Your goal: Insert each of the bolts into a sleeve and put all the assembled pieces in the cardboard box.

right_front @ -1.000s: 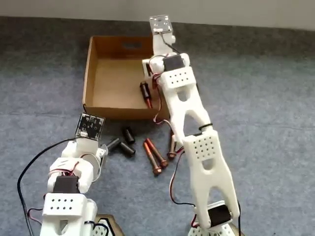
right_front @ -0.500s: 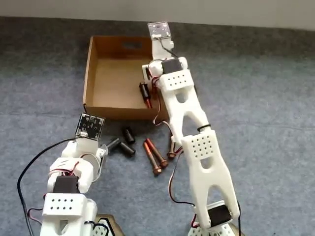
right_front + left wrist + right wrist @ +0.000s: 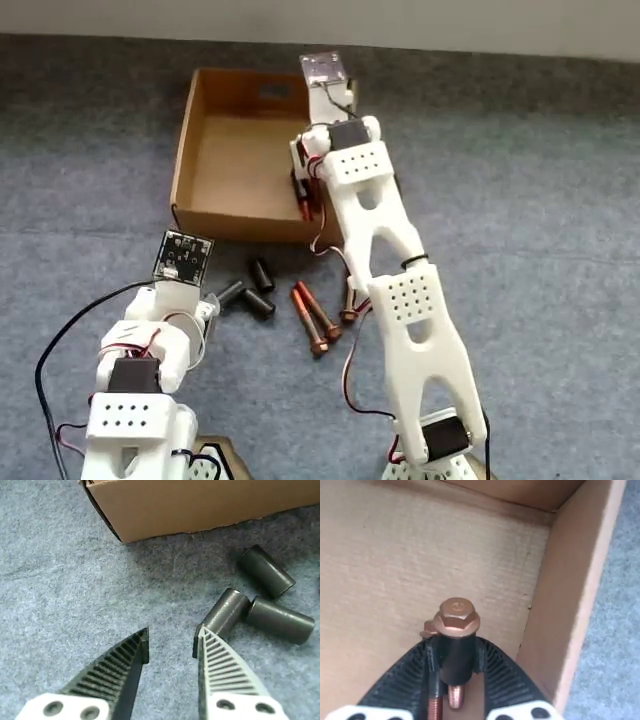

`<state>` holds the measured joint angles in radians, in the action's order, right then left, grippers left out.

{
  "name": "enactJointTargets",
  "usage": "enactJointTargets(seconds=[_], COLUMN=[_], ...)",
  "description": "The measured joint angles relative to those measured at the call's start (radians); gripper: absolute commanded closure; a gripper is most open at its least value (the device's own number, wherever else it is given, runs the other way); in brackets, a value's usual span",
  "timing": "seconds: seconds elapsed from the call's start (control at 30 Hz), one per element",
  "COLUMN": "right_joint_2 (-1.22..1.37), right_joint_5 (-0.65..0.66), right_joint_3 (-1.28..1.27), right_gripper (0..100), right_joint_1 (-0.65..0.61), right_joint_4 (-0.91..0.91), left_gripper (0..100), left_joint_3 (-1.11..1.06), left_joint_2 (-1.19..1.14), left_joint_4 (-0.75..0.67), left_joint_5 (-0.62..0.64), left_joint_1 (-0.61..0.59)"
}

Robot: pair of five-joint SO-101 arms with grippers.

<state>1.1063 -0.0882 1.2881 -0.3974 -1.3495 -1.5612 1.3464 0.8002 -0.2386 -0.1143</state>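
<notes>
In the lower left of the high view, the left arm (image 3: pixel 135 385) sat low over the grey carpeted worktop (image 3: pixel 520 200). The left tool (image 3: pixel 213 305) pointed toward the middle of the frame, and its fingers stood apart with nothing between them. In the left wrist view, this left tool (image 3: pixel 170 640) was spread over bare carpet, and one fingertip lay right at the end of the nearest sleeve; whether they touched could not be told. Above it, in the upper left-centre of the high view, the cardboard box (image 3: pixel 180 170) lay open-topped, and its near wall filled the top of the left wrist view (image 3: pixel 200 505). Just below the box's near wall, three black sleeves (image 3: pixel 259 305) lay loose on the carpet close together; in the left wrist view, two of these sleeves (image 3: pixel 280 621) met end to end. Right of them, three copper bolts (image 3: pixel 320 308) lay near the frame's centre, two side by side and one just beside the right arm (image 3: pixel 410 320). That arm stretched from the bottom edge up to the box's right side. The right tool (image 3: pixel 303 195) hung inside the box, closed on the joined piece (image 3: pixel 300 190), a bolt seated in a black sleeve. In the right wrist view, the right tool (image 3: pixel 454 652) clamped the joined piece (image 3: pixel 455 630) head outward over the box floor, close to the side wall (image 3: pixel 570 595).
</notes>
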Motion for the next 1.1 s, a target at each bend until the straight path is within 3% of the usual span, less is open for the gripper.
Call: enactJointTargets(seconds=[0.27,0.57,0.73,1.1], right_joint_2=[0.002,0.005,0.005,0.003], right_joint_5=[0.0,0.0,0.0,0.0], right_joint_3=[0.135,0.103,0.1,0.101], right_gripper=[99.3,98.5,88.7,90.0], right_joint_1=[0.003,0.005,0.005,0.005], right_joint_4=[-0.112,-0.115,-0.11,-0.104], left_gripper=[83,83,83,83], left_joint_3=[0.0,0.0,0.0,0.0], left_joint_2=[0.0,0.0,0.0,0.0], left_joint_4=[0.0,0.0,0.0,0.0], left_joint_5=[0.0,0.0,0.0,0.0], left_joint_1=[0.0,0.0,0.0,0.0])
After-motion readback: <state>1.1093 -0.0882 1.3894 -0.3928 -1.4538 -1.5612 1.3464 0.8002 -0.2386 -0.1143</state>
